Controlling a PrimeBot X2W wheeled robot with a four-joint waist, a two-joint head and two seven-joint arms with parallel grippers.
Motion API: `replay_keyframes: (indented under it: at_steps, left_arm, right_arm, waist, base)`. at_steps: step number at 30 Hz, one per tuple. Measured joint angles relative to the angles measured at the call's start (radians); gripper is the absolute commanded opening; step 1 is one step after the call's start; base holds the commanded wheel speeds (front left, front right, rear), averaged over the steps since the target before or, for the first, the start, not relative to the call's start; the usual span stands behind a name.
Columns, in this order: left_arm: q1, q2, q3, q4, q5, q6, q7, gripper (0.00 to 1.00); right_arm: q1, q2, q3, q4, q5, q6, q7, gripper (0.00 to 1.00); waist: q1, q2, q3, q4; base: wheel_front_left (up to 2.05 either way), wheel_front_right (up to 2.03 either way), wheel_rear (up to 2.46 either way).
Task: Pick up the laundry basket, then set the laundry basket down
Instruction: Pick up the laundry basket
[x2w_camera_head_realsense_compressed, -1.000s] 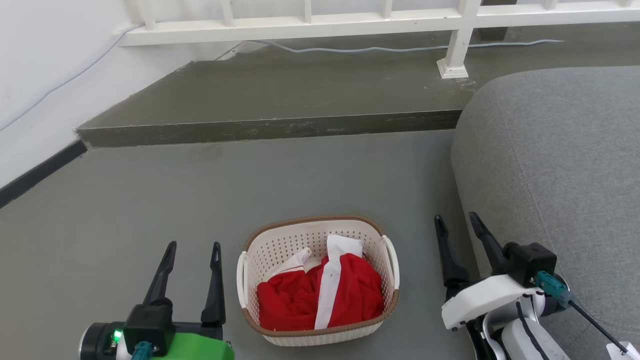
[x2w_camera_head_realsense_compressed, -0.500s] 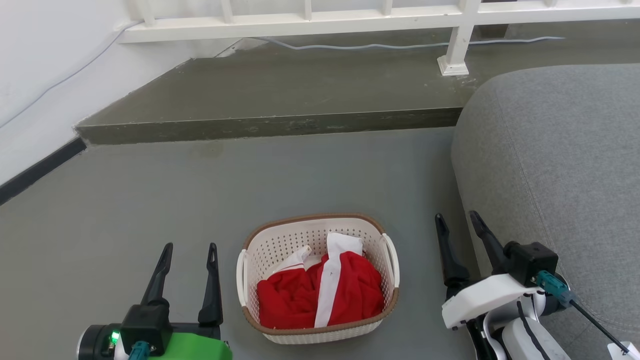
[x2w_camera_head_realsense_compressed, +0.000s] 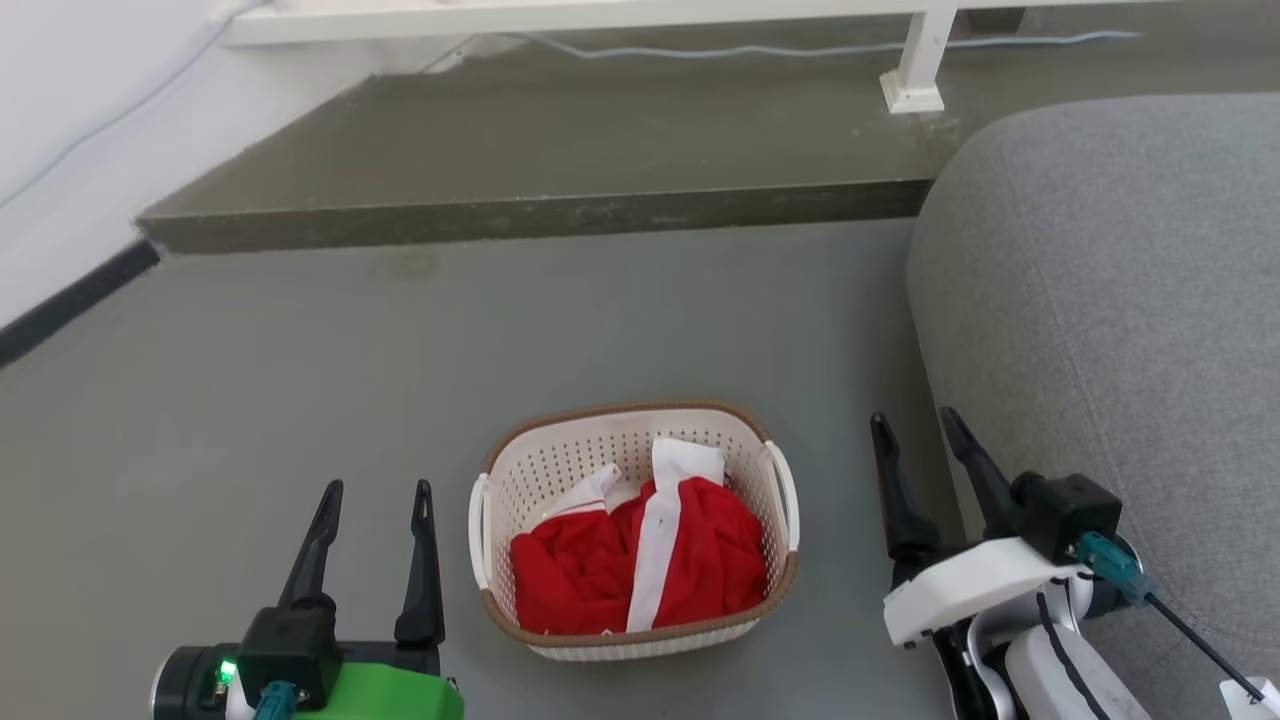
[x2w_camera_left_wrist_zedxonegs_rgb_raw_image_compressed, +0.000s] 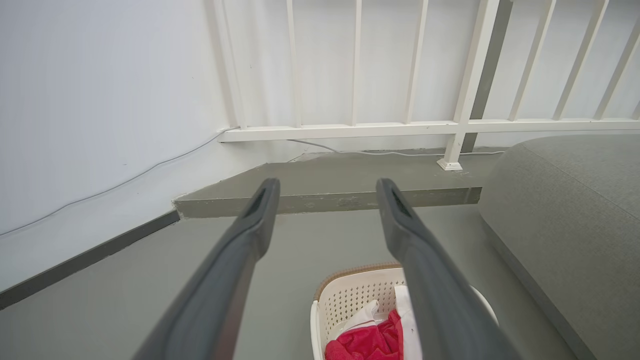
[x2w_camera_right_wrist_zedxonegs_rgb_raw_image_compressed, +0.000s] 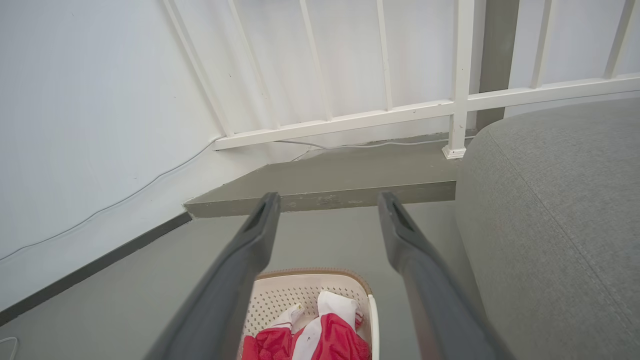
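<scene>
The laundry basket (x2w_camera_head_realsense_compressed: 560, 470), holding a red-and-white garment (x2w_camera_head_realsense_compressed: 590, 580), sits on the grey floor (x2w_camera_head_realsense_compressed: 300, 380) near the sofa (x2w_camera_head_realsense_compressed: 1100, 300), between the left gripper (x2w_camera_head_realsense_compressed: 378, 490) and right gripper (x2w_camera_head_realsense_compressed: 914, 418), both spread open, gripping nothing.

Cream, perforated, brown-rimmed laundry basket (x2w_camera_head_realsense_compressed: 560, 465); red-and-white garment (x2w_camera_head_realsense_compressed: 590, 585); grey floor (x2w_camera_head_realsense_compressed: 300, 380).

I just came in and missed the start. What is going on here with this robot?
A two-armed robot is about to pick up the basket, which sits on the floor beside a grey sofa and holds a red and white cloth. The left pincer and the right pincer are both open, one on each side of the basket. Neither touches it, so nothing is lifted yet.
</scene>
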Motion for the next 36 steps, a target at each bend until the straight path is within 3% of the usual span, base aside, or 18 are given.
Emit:
replay_keyframes:
  at_steps: [12, 36]
  left_arm:
    - [-0.053, 0.000, -0.010, 0.021, 0.000, 0.000, 0.000, 1.00]
    - [-0.378, -0.005, -0.031, 0.367, -0.127, -0.001, 0.005, 1.00]
  right_arm:
    - [-0.058, 0.000, -0.012, 0.001, 0.000, 0.008, 0.000, 1.00]
    - [-0.336, -0.032, -0.084, 0.206, -0.002, 0.019, 0.000, 1.00]
  waist:
    - [0.0000, 0.0000, 0.102, -0.001]
    - [0.0001, 0.0000, 0.425, 0.026]
  base:
    - [0.00, 0.00, 0.00]
    - [0.00, 0.00, 0.00]
